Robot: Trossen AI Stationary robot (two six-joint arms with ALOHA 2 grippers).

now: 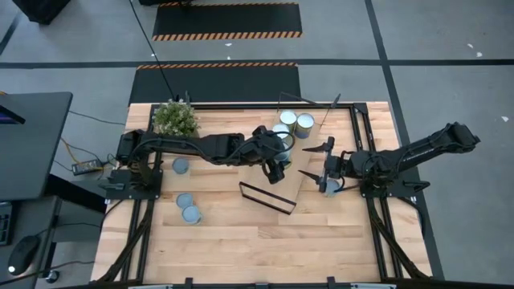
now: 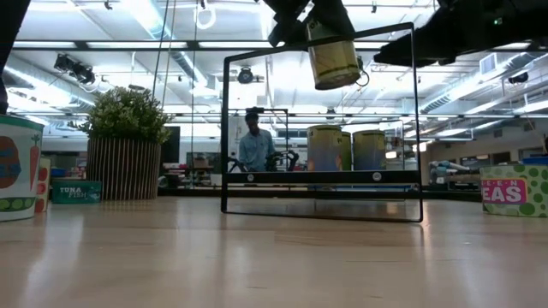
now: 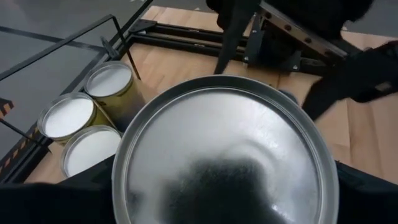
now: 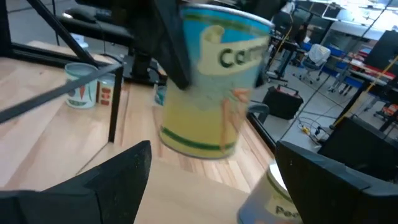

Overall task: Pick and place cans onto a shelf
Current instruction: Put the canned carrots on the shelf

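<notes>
My left gripper (image 1: 277, 154) reaches from the table's left and is shut on a can (image 2: 334, 56) with a yellow side and a silvery top (image 3: 224, 155). The can hangs high over the shelf (image 2: 321, 177), a light board in a black wire frame. Three cans (image 2: 324, 147) (image 2: 368, 150) stand on the board in the low view; the left wrist view shows three (image 3: 90, 115) grouped together. My right gripper (image 1: 315, 160) waits open at the right, facing the held can (image 4: 211, 81), with another can (image 1: 331, 186) beneath it. My left gripper holds the can by its side wall just under the top rim, one dark finger (image 4: 171, 43) lying against the near side (image 4: 186, 93). The fingers slant down from the table's left. The can is lifted clear of the shelf, nearly upright with its top up.
A potted plant (image 1: 175, 119) stands at the far left. Three loose cans (image 1: 181, 165) (image 1: 185, 200) (image 1: 192, 213) lie on the table's left half. In the low view a pea-and-carrot can (image 2: 17, 167) and a tuna tin (image 2: 75, 190) stand left, and a peas label (image 2: 514, 190) right.
</notes>
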